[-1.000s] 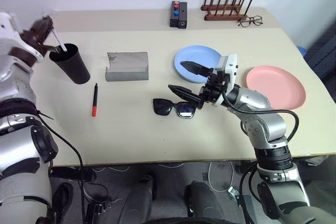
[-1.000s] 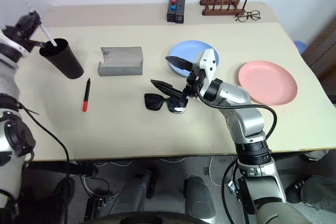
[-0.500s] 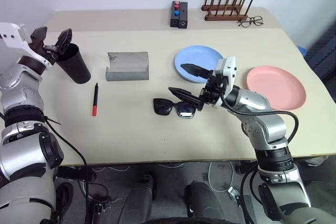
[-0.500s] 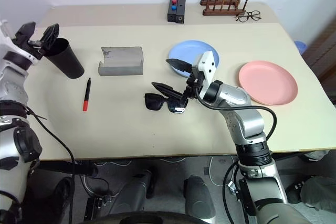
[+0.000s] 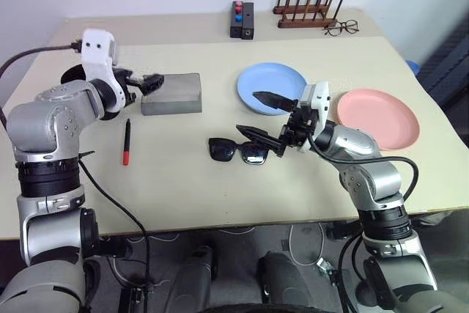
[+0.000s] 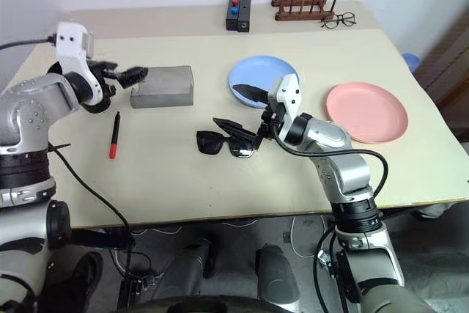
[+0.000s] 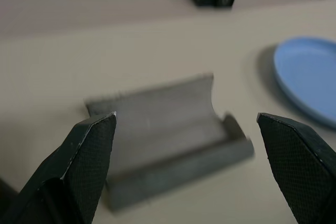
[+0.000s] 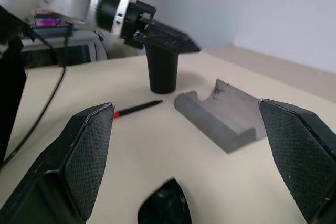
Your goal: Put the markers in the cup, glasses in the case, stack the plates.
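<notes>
My left gripper (image 5: pixel 146 84) stands open and empty, level with the near-left end of the grey case (image 5: pixel 172 93), whose flap lies open in the left wrist view (image 7: pixel 168 145). The black cup (image 8: pixel 163 74) stands behind that arm, its rim hidden. One black marker with a red end (image 5: pixel 126 142) lies on the table in front of the case. My right gripper (image 5: pixel 260 115) hangs open well above the right side of the black sunglasses (image 5: pixel 238 150). The blue plate (image 5: pixel 272 87) and the pink plate (image 5: pixel 377 116) lie apart on the right.
At the table's back edge stand a black box with red and blue buttons (image 5: pixel 242 20), a wooden peg rack (image 5: pixel 311 9) and thin wire spectacles (image 5: pixel 341 28). The table's front edge runs well in front of the sunglasses.
My left gripper, shut on a stick over the cup a second ago, opened and swung right to the case. The right arm stayed put. The camera view shifted slightly.
</notes>
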Available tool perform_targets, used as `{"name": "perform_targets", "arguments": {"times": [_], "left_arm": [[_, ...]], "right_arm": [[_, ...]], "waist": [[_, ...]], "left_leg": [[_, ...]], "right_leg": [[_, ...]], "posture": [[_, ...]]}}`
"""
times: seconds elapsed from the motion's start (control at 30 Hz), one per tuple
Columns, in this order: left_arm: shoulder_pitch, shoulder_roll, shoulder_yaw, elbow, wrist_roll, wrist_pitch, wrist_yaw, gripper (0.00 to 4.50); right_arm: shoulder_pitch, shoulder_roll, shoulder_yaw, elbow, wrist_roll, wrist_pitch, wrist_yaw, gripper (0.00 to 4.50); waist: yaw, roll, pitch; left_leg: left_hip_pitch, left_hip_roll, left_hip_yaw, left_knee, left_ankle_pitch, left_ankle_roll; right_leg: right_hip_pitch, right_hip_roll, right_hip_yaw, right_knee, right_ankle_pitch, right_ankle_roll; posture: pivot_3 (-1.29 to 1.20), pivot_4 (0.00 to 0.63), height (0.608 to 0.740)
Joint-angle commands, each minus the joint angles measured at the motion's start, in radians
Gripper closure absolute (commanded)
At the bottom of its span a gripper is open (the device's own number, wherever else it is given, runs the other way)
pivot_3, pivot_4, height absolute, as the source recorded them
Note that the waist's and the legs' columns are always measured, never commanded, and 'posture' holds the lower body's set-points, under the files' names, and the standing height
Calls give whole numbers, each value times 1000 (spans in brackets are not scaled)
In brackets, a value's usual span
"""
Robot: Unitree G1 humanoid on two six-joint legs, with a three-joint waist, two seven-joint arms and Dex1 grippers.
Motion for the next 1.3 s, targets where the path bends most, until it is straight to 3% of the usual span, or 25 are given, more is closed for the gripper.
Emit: {"name": "perform_targets", "arguments": {"times": [0.03,0.23,0.3,0.8,0.93,1.13,1.3], "left_arm": [[12,26,76,-47,-18,183,39,70],[-12,88,85,62,27,310,60,70],[1,83,117,98,10,293,36,70],[91,26,30,178,50,253,41,70],[101,-3,34,170,47,283,47,1375],[159,5,49,96,30,344,35,4486],[203,129,76,-46,-27,416,-4,4486]], "right_arm": [[-25,-64,-59,11,23,-19,63,0],[-16,-58,-50,21,11,-28,65,0],[-7,-38,-43,9,8,-28,45,0],[18,-34,-38,-18,-6,-32,8,0],[18,-35,-36,-15,-11,-38,-1,0],[10,-39,-38,-1,-16,-46,-4,0],[15,-34,-30,-2,-22,-51,-2,0]], "waist": [[1,0,0],[1,0,0],[2,0,0],[10,0,0],[14,0,0],[26,0,0],[20,0,0]], "left_leg": [[0,0,0,0,0,0],[1,0,0,0,0,0],[1,0,0,0,0,0],[1,0,1,-1,0,-1],[2,0,1,-1,0,-1],[3,0,2,-1,0,-1],[3,0,3,-2,0,-1]], "right_leg": [[0,0,0,0,0,0],[1,0,0,0,0,0],[1,0,0,0,0,0],[1,-1,1,-1,0,0],[1,-2,1,-1,0,0],[2,-2,1,-1,0,0],[1,-3,2,-1,0,0]], "posture": [[0,150,737],[0,150,737],[0,150,737],[0,150,737],[0,150,737],[0,150,737],[0,150,737]]}}
